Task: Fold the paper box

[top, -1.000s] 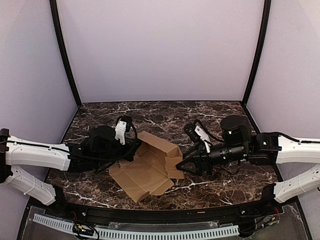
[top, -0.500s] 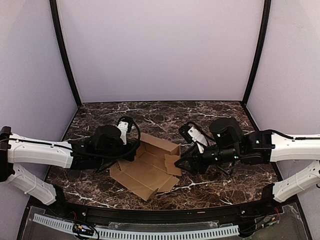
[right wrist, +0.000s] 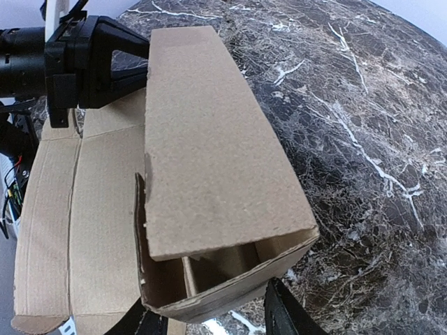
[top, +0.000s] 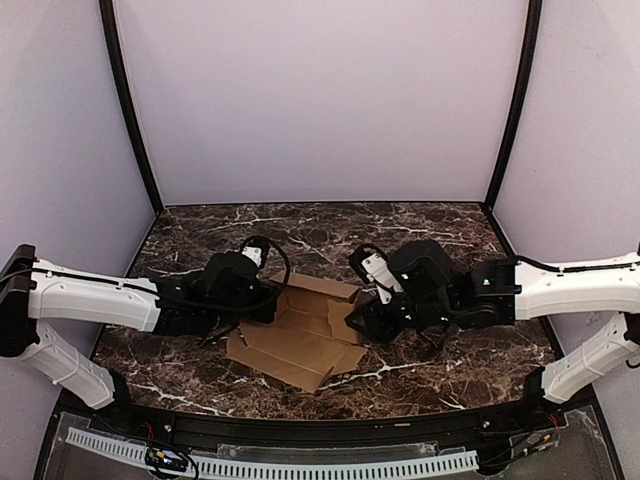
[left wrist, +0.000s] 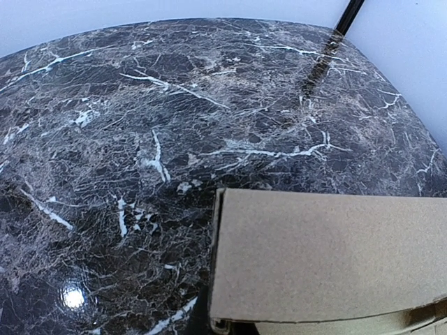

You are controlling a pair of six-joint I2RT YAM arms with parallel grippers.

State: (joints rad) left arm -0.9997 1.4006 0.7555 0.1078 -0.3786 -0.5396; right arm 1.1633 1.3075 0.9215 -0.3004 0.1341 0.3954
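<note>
Two grippers are on the box (top: pixel 300 338), half folded in the middle of the table (top: pixel 200 232). The left gripper (top: pixel 267 301) is clamped shut on its left end; the right gripper (top: pixel 359 324) has its jaws either side of the right end, can't tell if it's squeezing.

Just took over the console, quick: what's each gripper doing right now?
Left gripper: closed on the left end of the paper box.
Right gripper: open, fingers astride its right end; grip unclear.

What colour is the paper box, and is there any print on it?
The paper box is plain brown cardboard with no visible print; the right wrist view shows it best.
</note>
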